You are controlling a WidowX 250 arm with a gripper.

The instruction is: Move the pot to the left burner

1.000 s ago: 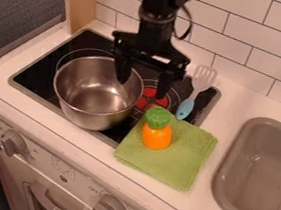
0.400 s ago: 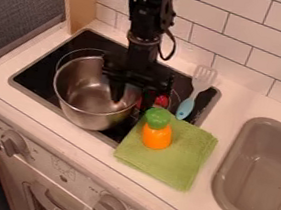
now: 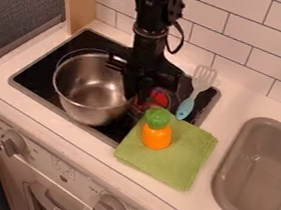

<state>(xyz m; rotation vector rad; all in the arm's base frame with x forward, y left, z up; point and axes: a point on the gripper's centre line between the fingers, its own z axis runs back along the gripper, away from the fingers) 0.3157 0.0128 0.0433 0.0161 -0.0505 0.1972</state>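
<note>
And I'm clenching the pot (image 3: 89, 103) by its right rim, my fingers (image 3: 131, 81) closing on that thin metal wall. It's looking stiff and fairly light for its width, smooth enough to be slipping or swivelling if I'm pinching loosely, hardly fragile. The upper rim is offering the best hold, one finger going inside and one outside. The pot's sitting on the left part of the stove (image 3: 31, 77), its bowl spreading left and near from my fingers, the red burner (image 3: 159, 99) glowing to their right.
</note>
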